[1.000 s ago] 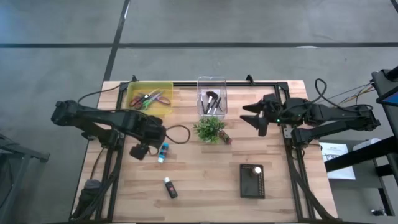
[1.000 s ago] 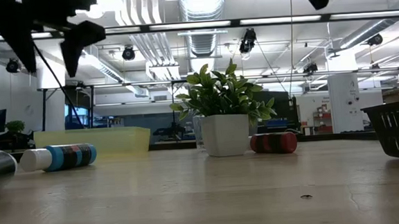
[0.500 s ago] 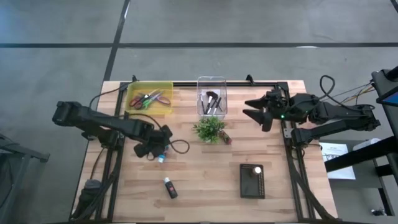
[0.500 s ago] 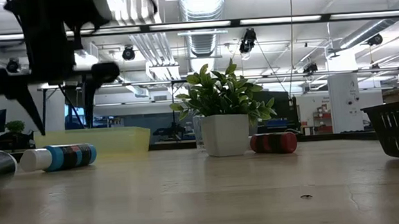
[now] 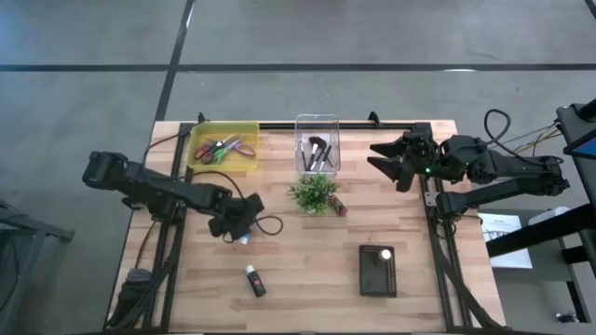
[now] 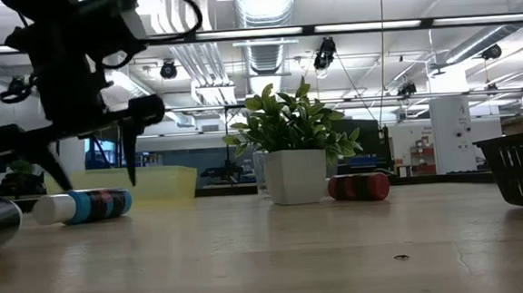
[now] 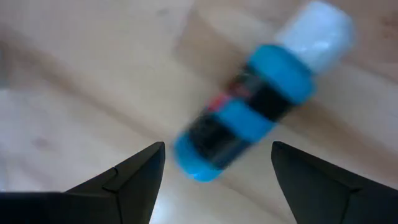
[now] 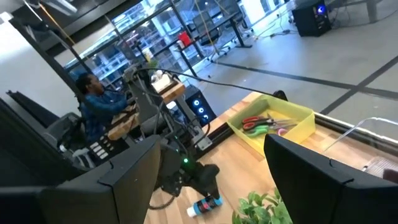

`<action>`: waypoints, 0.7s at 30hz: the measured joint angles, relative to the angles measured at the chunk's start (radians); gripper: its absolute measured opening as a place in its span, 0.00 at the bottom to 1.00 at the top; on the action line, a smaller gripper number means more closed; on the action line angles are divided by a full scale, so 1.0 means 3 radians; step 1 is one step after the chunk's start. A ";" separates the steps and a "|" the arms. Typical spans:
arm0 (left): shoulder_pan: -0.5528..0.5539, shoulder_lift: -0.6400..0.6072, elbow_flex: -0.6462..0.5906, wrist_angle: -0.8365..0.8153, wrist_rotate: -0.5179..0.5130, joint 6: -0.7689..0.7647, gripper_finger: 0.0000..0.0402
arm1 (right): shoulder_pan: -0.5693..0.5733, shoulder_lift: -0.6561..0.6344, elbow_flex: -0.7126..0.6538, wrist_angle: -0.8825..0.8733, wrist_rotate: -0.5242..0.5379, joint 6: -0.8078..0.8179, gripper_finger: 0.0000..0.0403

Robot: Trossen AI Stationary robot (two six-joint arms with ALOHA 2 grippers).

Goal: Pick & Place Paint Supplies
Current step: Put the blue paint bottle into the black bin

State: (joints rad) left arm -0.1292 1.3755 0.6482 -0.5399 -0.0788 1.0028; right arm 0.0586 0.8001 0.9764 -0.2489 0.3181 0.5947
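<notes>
A blue paint tube [image 7: 249, 118] with a white cap lies on its side on the table's left half [image 5: 244, 238]. My left gripper [image 5: 239, 223] hangs open just above it, pointing steeply down, one finger [image 6: 133, 163] on either side of the tube [image 6: 83, 205], apart from it. My right gripper [image 5: 377, 156] is open and held level, high over the far right, holding nothing. A black tube with a white cap [image 5: 254, 280] lies near the front. A brown tube [image 5: 337, 207] lies beside the potted plant [image 5: 314, 193].
At the far edge stand a yellow bin [image 5: 223, 146] holding scissors and a clear bin [image 5: 317, 144] holding brushes. A black basket [image 5: 377, 270] sits at the front right. A cable [image 5: 270, 221] loops beside the left gripper. A person sits beyond the table [image 8: 99, 102].
My left gripper has come down from high above the table to just over the blue tube, rolling about its own axis and tipping downward, and has stayed open. My right gripper has risen a little, still open.
</notes>
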 joint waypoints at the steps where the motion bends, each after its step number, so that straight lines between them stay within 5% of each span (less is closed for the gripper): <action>1: -0.0007 0.0046 -0.0005 -0.0010 0.0036 0.0016 0.75 | 0.0000 0.0000 -0.0001 -0.0001 0.0001 0.0011 0.71; 10: -0.0075 0.0400 0.0065 0.0014 0.0195 -0.0018 0.68 | 0.0000 0.0001 -0.0004 -0.0006 0.0007 0.0086 0.71; 21: -0.0089 0.0442 0.0183 -0.0007 0.0302 -0.0803 0.35 | 0.0006 0.0001 -0.0006 -0.0028 -0.0002 0.0102 0.71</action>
State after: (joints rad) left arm -0.1558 1.5082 0.7033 -0.5421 0.0117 0.7620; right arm 0.0605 0.8005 0.9745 -0.2573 0.3176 0.6254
